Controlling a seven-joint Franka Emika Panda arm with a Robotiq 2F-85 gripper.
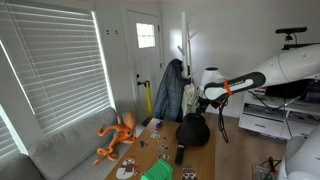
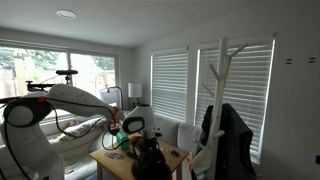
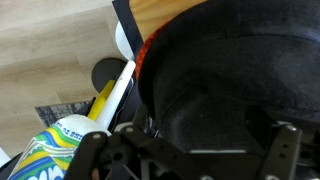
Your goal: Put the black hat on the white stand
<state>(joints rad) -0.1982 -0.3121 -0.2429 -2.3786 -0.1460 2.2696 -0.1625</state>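
The black hat [image 1: 192,130] sits dark and rounded just below my gripper [image 1: 205,103], on the far end of the wooden table [image 1: 160,150]. In an exterior view the black hat [image 2: 150,160] sits under the gripper [image 2: 135,128]. In the wrist view the black hat [image 3: 220,70] fills the frame between the fingers of my gripper [image 3: 195,145], which is open. The white stand [image 1: 185,40] rises behind the table with branching pegs. It also shows in an exterior view [image 2: 222,80], to the right of the hat.
A dark jacket [image 1: 170,90] hangs on the stand and also shows in an exterior view [image 2: 235,140]. An orange toy [image 1: 118,135] lies on the grey sofa [image 1: 60,150]. Small items litter the table. A thin red edge [image 3: 143,50] shows beside the black hat.
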